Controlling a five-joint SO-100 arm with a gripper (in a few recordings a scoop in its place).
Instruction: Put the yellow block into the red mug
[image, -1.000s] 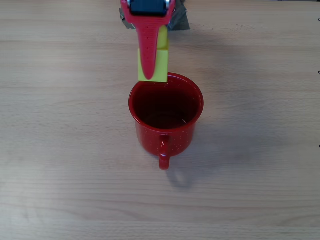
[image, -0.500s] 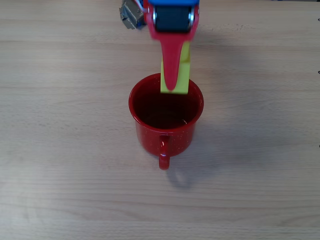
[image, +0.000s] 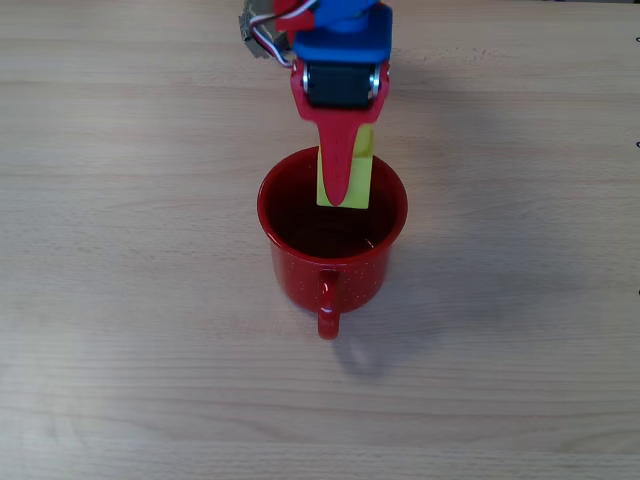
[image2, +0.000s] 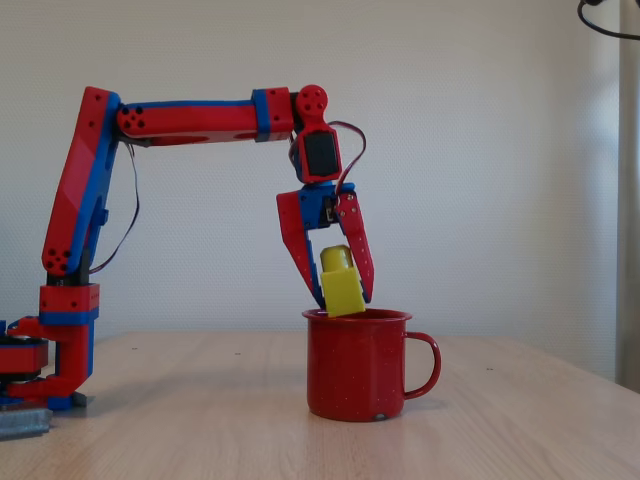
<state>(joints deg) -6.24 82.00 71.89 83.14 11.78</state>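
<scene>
The red mug (image: 333, 232) (image2: 357, 365) stands upright in the middle of the wooden table, its handle toward the bottom of the overhead view and to the right in the fixed view. Just above its rim hangs the yellow block (image: 355, 180) (image2: 341, 284), tilted, with my gripper (image: 340, 190) (image2: 340, 295) shut on it. From overhead the block sits over the far part of the mug's opening, partly hidden under a red finger (image: 336, 160). In the fixed view the block's lower edge is level with the rim.
The red and blue arm (image2: 190, 118) reaches over from its base (image2: 45, 370) at the left of the fixed view. Bare wooden tabletop (image: 520, 350) lies all around the mug.
My gripper has carried the yellow block from behind the mug's far left rim to over the mug's opening, and it has come lower toward the rim.
</scene>
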